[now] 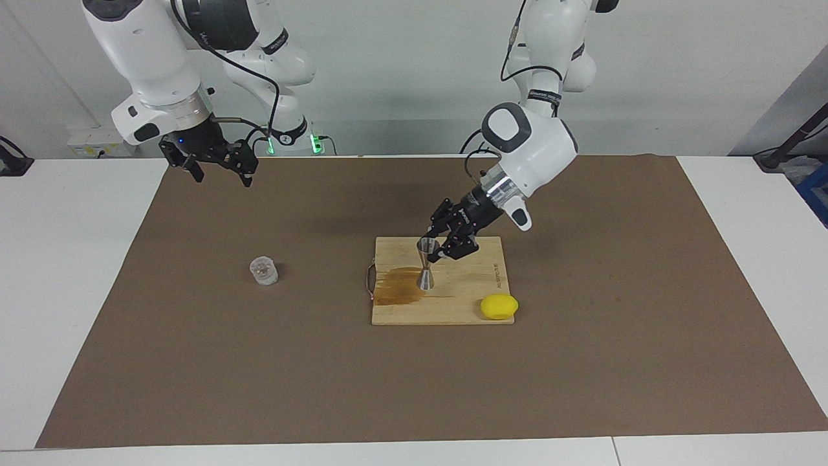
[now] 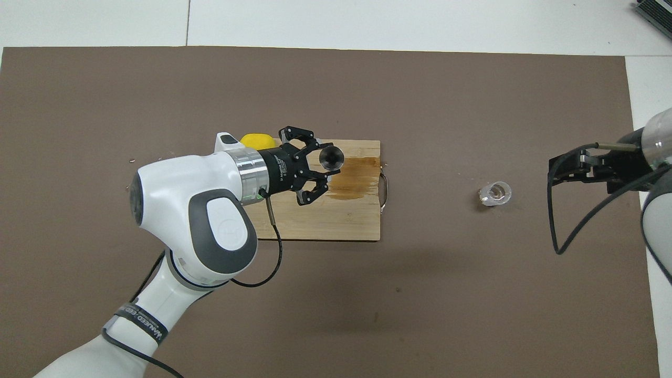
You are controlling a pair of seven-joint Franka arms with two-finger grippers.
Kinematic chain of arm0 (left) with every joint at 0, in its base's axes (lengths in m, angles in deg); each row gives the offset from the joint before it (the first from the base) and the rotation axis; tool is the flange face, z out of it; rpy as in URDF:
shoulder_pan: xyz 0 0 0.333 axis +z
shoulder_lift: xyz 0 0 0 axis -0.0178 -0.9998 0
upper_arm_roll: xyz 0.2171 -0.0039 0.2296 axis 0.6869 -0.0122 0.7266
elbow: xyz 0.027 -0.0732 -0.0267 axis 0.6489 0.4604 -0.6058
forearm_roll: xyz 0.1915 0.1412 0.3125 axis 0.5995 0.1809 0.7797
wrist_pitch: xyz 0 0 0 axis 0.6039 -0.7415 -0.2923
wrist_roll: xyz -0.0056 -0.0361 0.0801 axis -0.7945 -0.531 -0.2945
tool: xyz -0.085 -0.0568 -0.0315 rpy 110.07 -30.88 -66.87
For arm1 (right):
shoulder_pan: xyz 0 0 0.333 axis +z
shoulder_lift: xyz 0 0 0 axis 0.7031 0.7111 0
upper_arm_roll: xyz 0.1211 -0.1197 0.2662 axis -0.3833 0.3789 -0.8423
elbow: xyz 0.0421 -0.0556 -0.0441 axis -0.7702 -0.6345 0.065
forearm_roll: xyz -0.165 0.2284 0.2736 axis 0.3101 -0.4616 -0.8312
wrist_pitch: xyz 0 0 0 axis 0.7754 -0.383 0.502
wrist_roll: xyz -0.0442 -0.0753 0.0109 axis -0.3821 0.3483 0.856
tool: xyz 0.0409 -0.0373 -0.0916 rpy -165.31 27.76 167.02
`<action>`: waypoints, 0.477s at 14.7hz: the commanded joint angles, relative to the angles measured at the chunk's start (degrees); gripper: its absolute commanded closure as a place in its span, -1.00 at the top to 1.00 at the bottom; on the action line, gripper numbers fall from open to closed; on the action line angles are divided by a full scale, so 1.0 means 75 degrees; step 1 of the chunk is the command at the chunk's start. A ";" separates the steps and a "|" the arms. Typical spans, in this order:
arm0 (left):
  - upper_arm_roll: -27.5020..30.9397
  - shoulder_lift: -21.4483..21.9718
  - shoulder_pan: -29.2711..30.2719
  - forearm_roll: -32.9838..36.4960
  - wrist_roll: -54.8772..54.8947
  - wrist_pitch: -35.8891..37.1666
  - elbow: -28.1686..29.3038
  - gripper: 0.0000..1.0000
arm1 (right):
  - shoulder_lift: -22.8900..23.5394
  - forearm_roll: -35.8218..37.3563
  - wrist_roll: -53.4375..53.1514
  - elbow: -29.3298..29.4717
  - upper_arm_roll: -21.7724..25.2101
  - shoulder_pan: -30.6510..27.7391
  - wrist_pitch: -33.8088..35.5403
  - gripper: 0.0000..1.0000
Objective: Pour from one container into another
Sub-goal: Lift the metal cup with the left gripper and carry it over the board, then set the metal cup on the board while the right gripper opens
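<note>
Left gripper (image 1: 435,250) clamps upright jigger (image 1: 425,265) (overhead: just its mouth); right gripper (image 1: 217,168) open.

A robotics lab: two white arms (image 1: 530,139) at a bare table (image 1: 65,259) under brown mat (image 1: 582,362).

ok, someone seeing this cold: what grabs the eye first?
The left gripper, shut on the metal jigger, which stands upright over the brown stain on the cutting board. Next, the yellow lemon at the board's corner. The glass cup sits alone toward the right arm's end, the open right gripper waiting above the mat.
</note>
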 commanded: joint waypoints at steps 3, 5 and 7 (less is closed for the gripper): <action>0.0122 -0.0355 -0.1117 -0.0897 0.0049 -0.1554 0.0206 -1.00 | -0.0135 -0.0216 -0.0071 -0.0155 -0.0025 -0.0392 -0.0076 0.99; 0.0122 -0.0474 -0.1154 -0.1040 0.0119 -0.1592 0.0170 -1.00 | -0.0088 -0.0216 -0.1156 -0.0202 -0.0037 -0.0357 -0.0429 0.99; 0.0122 -0.0544 -0.1166 -0.1052 0.0247 -0.1639 0.0170 -1.00 | -0.0006 -0.0228 -0.2374 -0.0225 -0.0037 -0.0298 -0.0558 1.00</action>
